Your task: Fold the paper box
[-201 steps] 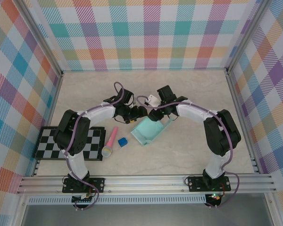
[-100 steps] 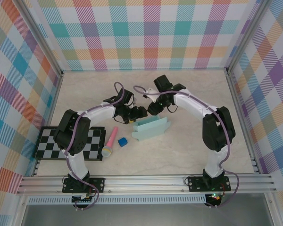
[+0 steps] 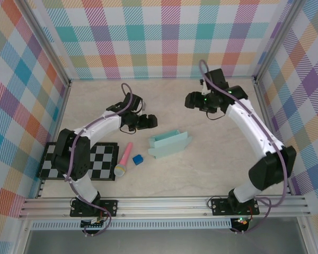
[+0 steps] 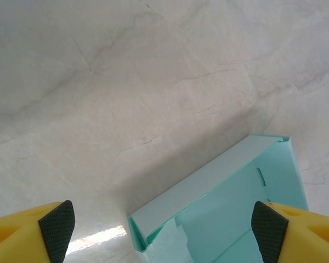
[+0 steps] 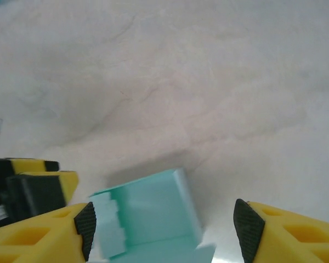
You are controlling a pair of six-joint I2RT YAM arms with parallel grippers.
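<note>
Paper box [image 3: 169, 144] lies mid-table, walls up, top open, and nothing grips it now. My left gripper [image 3: 148, 121] has backed off just far-left, fingers apart, empty. My right gripper [image 3: 191, 99] has withdrawn farther right, spread, empty. Fold likely unfinished.

The paper box [image 3: 169, 144] is pale mint-blue thin card, partly folded into a shallow open tray. It lies near the middle of the pale marbled table [image 3: 212, 174], its long side slanting up toward the right. One long wall stands upright, and a small flap juts out at the right end. Seen close in the left wrist view, the inner face carries a short slit, and one corner looks loosely tucked, perhaps not fully locked.
</note>
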